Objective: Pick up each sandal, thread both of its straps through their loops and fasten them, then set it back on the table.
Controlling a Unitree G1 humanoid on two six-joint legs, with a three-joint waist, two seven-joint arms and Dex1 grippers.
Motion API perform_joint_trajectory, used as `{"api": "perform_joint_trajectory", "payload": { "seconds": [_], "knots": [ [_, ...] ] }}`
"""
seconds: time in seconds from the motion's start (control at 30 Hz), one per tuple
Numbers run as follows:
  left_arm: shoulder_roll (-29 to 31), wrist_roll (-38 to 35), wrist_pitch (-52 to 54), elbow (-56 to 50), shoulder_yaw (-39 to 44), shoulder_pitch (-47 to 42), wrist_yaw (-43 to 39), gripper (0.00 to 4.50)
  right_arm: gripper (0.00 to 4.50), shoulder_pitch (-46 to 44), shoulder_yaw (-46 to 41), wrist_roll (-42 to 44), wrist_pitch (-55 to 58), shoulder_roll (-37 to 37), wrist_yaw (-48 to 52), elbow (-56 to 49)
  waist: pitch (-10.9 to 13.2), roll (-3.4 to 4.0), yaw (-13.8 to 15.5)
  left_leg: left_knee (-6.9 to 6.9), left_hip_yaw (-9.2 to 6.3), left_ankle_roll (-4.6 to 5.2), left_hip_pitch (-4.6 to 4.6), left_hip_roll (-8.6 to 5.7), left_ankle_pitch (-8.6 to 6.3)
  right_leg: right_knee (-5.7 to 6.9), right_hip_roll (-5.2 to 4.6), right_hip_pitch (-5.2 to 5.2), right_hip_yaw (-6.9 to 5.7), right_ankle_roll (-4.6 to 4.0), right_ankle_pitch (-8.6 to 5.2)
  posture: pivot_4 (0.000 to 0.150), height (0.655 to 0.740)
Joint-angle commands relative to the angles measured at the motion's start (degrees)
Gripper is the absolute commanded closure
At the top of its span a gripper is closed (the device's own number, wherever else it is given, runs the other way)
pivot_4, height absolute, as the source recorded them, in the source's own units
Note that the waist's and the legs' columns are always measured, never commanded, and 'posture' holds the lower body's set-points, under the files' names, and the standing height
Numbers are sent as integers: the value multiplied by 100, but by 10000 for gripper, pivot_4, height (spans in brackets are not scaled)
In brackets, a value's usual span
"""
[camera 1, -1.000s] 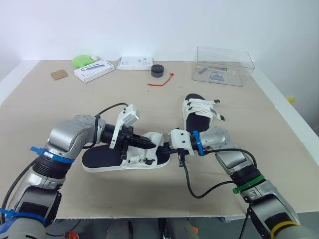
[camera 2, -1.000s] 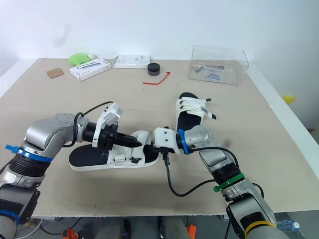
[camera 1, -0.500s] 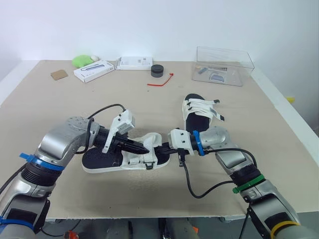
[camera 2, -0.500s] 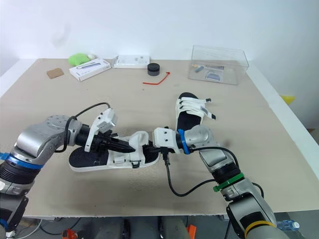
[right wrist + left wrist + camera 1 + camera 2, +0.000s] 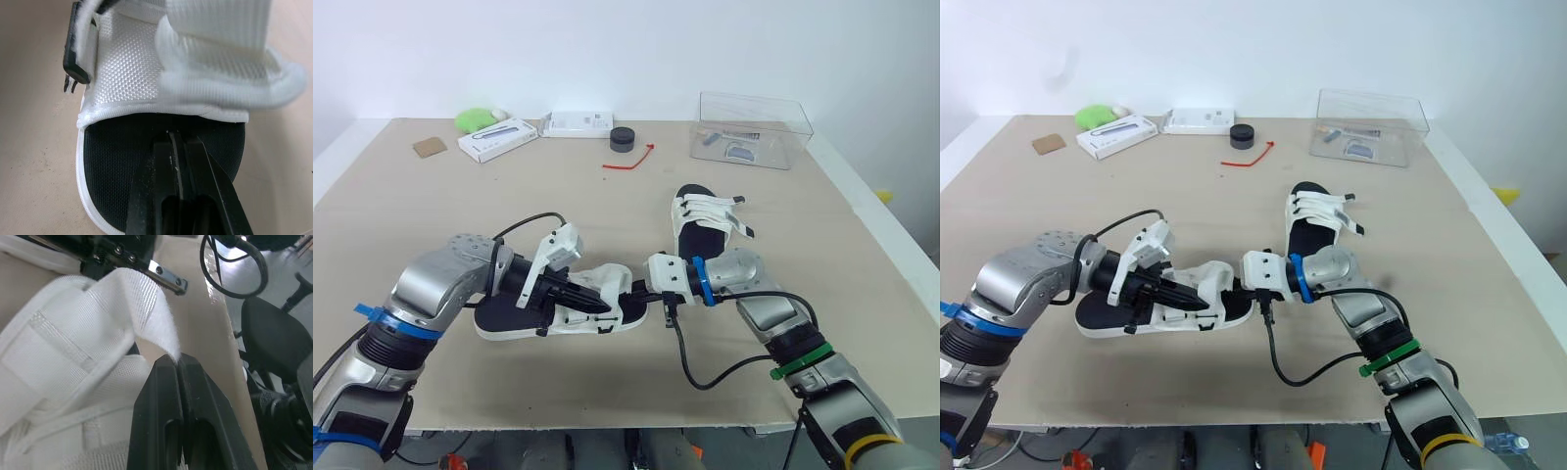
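Toward the front middle of the worktop (image 5: pixel 460 211), the near sandal (image 5: pixel 514 315) lies flat on its sole, heel to the robot's left and toe to its right. The left gripper (image 5: pixel 604 305) reaches over the sandal from the heel side. In the left wrist view its jaws are pressed together and pinch the fuzzy tip of a white webbing strap (image 5: pixel 142 303), which arches up from the sandal's upper. The right gripper (image 5: pixel 176 134) comes in from the toe end. Its jaws are also pressed together, with their tips over the black footbed (image 5: pixel 122 152), just short of the white upper. A black loop (image 5: pixel 76 49) sits at the edge of that upper.

The far sandal (image 5: pixel 705 220) stands on its sole just behind the right wrist, apart from the near one, with white straps across its black footbed.

Along the back of the worktop sit a clear plastic box (image 5: pixel 754 127) on the right, a black round puck (image 5: pixel 623 138) with a red tie (image 5: pixel 628 160) near it, two white boxes (image 5: pixel 497 138) (image 5: pixel 577 123), a green object (image 5: pixel 475 119) and a brown card (image 5: pixel 429 146).
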Motion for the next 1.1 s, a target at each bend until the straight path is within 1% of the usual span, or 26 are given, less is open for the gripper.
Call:
{"api": "perform_joint_trajectory", "payload": {
  "seconds": [0.03, 0.2, 0.37, 0.47, 0.67, 0.83, 0.97, 1.07, 1.1],
  "knots": [
    [258, 15, -57, -249, -93, 136, -227, 44576, 45000, -29, 7, -170, 41, -75, -1, 105, 0, 0, 0, -1, 0, 0, 1, 1, 0, 0, 0, 0, 0, -1, 0, 1500, 7400],
    [341, 279, -331, -108, -179, 185, -219, 44576, 45000, -61, 6, -176, 11, -70, 13, 161, 0, 0, 0, -2, -2, 0, 4, 3, 0, 0, 5, 0, -3, -4, -2, 1500, 7400],
    [166, 332, -399, 153, -35, 55, 41, 44576, 45000, -88, 4, -177, -20, -71, 28, 204, 0, 0, 1, -2, -1, 0, 4, 3, 0, 1, 4, 1, -2, -5, -2, 1500, 7400],
    [57, 496, -647, 346, -50, -33, 185, 44576, 45000, -94, 15, -176, -30, -66, 40, 205, 0, 0, 2, -1, -2, 1, 5, 3, 0, 2, 4, 2, -3, -4, 0, 1500, 7400],
    [53, 523, -831, 335, -100, 37, 52, 44576, 45000, -105, 26, -180, -42, -59, 51, 217, 0, 0, 3, 0, 0, 6, 7, 2, 3, 5, 3, 3, -2, -3, 4, 1500, 7400],
    [4, 346, -680, 238, 7, 42, 33, 44576, 45000, -84, 23, -180, -46, -78, 57, 199, 0, 0, 3, 0, 0, 6, 7, 2, 3, 6, 3, 2, -2, -4, 3, 1500, 7400],
    [94, -243, -160, -9, 301, -59, -172, 44576, 45000, -50, 22, -178, -44, -97, 64, 165, 0, 0, 2, 0, 0, 6, 6, 2, 3, 6, 3, 2, -2, -4, 3, 1500, 7400],
    [160, -502, 192, -70, 450, -97, -176, 44576, 45000, -33, 23, -175, -51, -105, 70, 145, 0, 1, 1, 0, 0, 6, 4, 3, 3, 6, 4, -1, -2, -5, 2, 1500, 7400],
    [204, -506, 213, -115, 430, -80, -210, 38977, 45000, -30, 22, -175, -50, -105, 71, 140, 0, 0, 1, -1, -1, 6, 2, 4, 3, 5, 5, -2, -2, -6, 1, 1500, 7400]
  ]
}}
